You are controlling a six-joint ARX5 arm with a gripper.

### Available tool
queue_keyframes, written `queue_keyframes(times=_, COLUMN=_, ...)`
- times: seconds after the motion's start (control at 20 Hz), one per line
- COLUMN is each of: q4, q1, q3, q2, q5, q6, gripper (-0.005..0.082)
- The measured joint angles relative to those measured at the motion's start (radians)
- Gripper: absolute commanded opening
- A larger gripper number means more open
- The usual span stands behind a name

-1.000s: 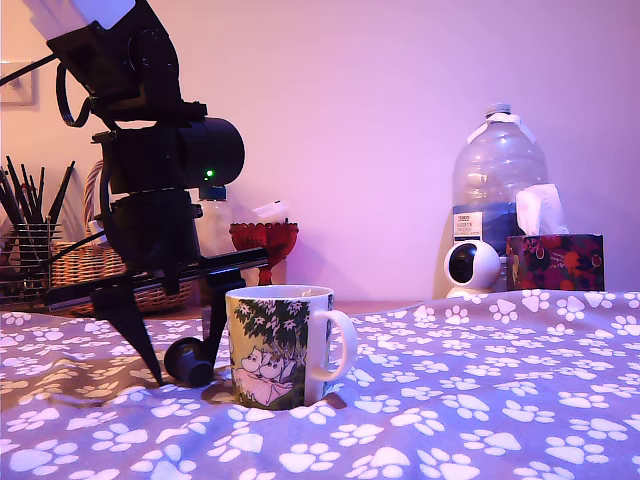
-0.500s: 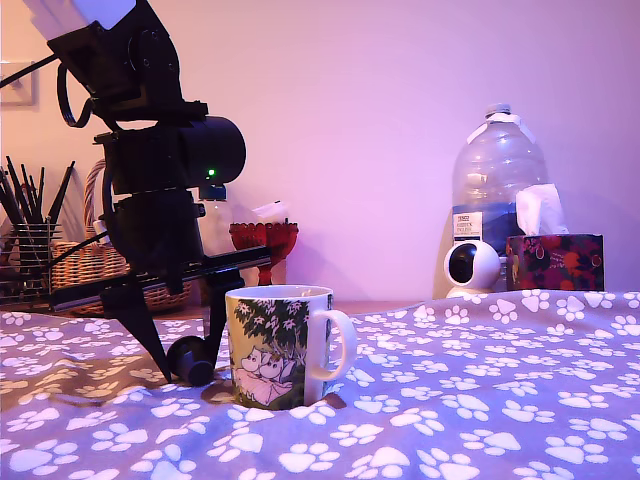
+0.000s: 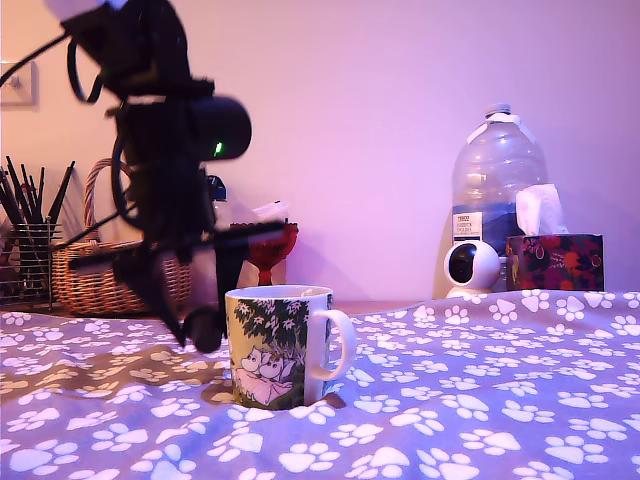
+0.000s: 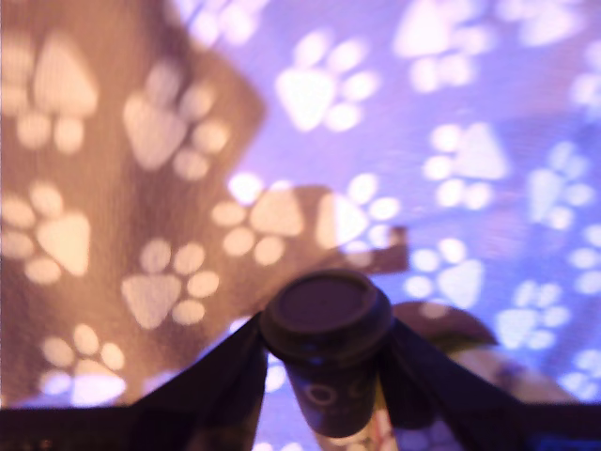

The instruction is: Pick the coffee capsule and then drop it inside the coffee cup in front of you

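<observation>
The coffee cup (image 3: 283, 345), a white mug with green foliage and pale cartoon figures, stands upright on the paw-print cloth with its handle toward the exterior view's right. My gripper (image 3: 200, 315) hangs just to its left in the exterior view, fingertips below the mug's rim. It is shut on the coffee capsule (image 3: 206, 328), a dark round shape held clear of the cloth. In the wrist view the capsule (image 4: 326, 329) sits clamped between the two dark fingers (image 4: 225, 376), flat end toward the camera, and the gripper (image 4: 326, 376) hovers over blurred cloth.
Behind the arm stand a red goblet (image 3: 265, 245), a wicker basket (image 3: 100, 270) and a wire holder of pencils (image 3: 25, 250). On the exterior view's right are a large water bottle (image 3: 497, 190), a small white camera (image 3: 470, 267) and a tissue box (image 3: 553, 260).
The arm has risen and shifted toward the exterior view's right. The capsule has come up off the cloth and is closer to the mug's rim.
</observation>
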Motion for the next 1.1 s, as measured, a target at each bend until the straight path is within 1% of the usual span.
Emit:
queue_keyframes(times=0.05, q4=-0.025, q1=0.000, q3=0.018, q2=0.000, q5=-0.003, q6=0.025, gripper=0.0266)
queue_keyframes(times=0.1, q4=-0.049, q1=0.000, q3=0.032, q2=0.000, q5=-0.009, q6=0.062, gripper=0.0266)
queue_keyframes(times=0.15, q4=-0.077, q1=0.000, q3=0.044, q2=0.000, q5=-0.021, q6=0.098, gripper=0.0266)
queue_keyframes(times=0.35, q4=-0.182, q1=0.000, q3=0.075, q2=0.000, q5=-0.078, q6=0.201, gripper=0.0266)
queue_keyframes(times=0.4, q4=-0.193, q1=0.000, q3=0.078, q2=0.000, q5=-0.082, q6=0.235, gripper=0.0266)
queue_keyframes(times=0.45, q4=-0.199, q1=0.000, q3=0.079, q2=0.000, q5=-0.085, q6=0.256, gripper=0.0266)
queue_keyframes(times=0.5, q4=-0.210, q1=0.000, q3=0.079, q2=0.000, q5=-0.092, q6=0.301, gripper=0.0266)
queue_keyframes(times=0.55, q4=-0.223, q1=0.000, q3=0.079, q2=0.000, q5=-0.100, q6=0.321, gripper=0.0266)
queue_keyframes(times=0.6, q4=-0.233, q1=0.000, q3=0.079, q2=-0.001, q5=-0.107, q6=0.357, gripper=0.0266)
queue_keyframes(times=0.7, q4=-0.244, q1=0.000, q3=0.079, q2=-0.008, q5=-0.117, q6=0.407, gripper=0.0266)
queue_keyframes(times=0.75, q4=-0.243, q1=0.000, q3=0.079, q2=-0.019, q5=-0.122, q6=0.422, gripper=0.0266)
queue_keyframes(times=0.9, q4=-0.230, q1=0.000, q3=0.079, q2=-0.100, q5=-0.132, q6=0.484, gripper=0.0266)
queue_keyframes(times=1.0, q4=-0.221, q1=0.000, q3=0.079, q2=-0.187, q5=-0.130, q6=0.520, gripper=0.0266)
queue_keyframes(times=1.05, q4=-0.222, q1=0.000, q3=0.079, q2=-0.230, q5=-0.124, q6=0.544, gripper=0.0266)
queue_keyframes(times=1.1, q4=-0.222, q1=0.000, q3=0.080, q2=-0.266, q5=-0.108, q6=0.557, gripper=0.0266)
